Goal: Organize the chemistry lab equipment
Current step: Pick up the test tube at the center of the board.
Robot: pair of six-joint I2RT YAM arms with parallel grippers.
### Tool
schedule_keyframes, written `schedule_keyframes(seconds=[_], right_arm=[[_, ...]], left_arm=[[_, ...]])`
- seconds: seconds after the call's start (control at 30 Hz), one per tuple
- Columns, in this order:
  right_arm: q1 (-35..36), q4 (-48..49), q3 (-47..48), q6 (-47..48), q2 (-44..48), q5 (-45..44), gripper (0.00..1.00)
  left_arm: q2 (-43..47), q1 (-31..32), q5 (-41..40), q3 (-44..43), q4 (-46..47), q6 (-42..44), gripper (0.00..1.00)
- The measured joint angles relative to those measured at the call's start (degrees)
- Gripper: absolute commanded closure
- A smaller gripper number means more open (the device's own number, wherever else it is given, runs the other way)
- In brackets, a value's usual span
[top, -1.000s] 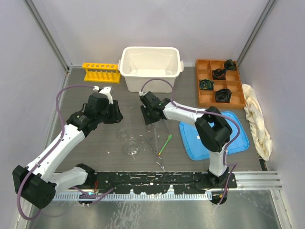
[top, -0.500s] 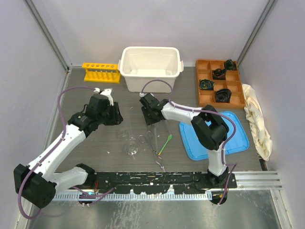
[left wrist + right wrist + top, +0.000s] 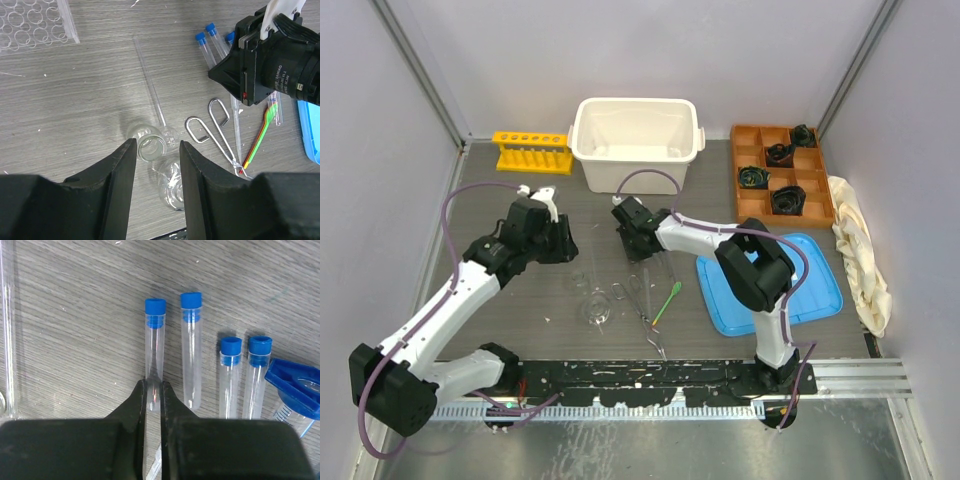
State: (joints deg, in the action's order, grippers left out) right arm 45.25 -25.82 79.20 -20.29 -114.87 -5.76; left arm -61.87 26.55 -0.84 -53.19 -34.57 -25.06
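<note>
— What is your right claw doing?

— My right claw (image 3: 152, 390) is pinching one blue-capped test tube (image 3: 154, 347) near its round bottom end. Both fingers are pressing on its sides. The tube is lying flat on the table (image 3: 75, 290), with its cap pointing away from the claw.

— And around it?

— Just beside the claw a second tube (image 3: 191, 355) is lying parallel, a little apart. Farther on that side a pair of tubes (image 3: 230, 380) is lying close together, then the blue-based cylinder (image 3: 295, 385). On the opposite side a thin glass rod (image 3: 7, 315) is lying along the table.

— And the left one?

— My left claw (image 3: 156, 146) is standing open. A small glass flask (image 3: 151, 150) is showing in the gap between its fingers; I cannot tell if they are touching it. Another flask (image 3: 170, 185) is lying close beside the first. To the side the metal tongs (image 3: 220, 130) are lying, beyond them the green spatula (image 3: 260, 140). Far ahead, a corner of the clear plastic rack (image 3: 35, 22) is showing.
</note>
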Motion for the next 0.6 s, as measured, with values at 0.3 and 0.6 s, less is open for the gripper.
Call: schedule_keyframes(seconds=[0.3,0.6], right_arm=[[1.60,4.07,-7.08,1.01,5.62,-1.25,0.99],[11.19,13.57,-20.96,4.04,25.31,-9.75,0.99]], left_arm=[[-1.11,0.00,0.31,0.04,0.63,-1.49,0.52],[-6.43,0.00,5.84,-5.97,2.08,-4.48,0.50]])
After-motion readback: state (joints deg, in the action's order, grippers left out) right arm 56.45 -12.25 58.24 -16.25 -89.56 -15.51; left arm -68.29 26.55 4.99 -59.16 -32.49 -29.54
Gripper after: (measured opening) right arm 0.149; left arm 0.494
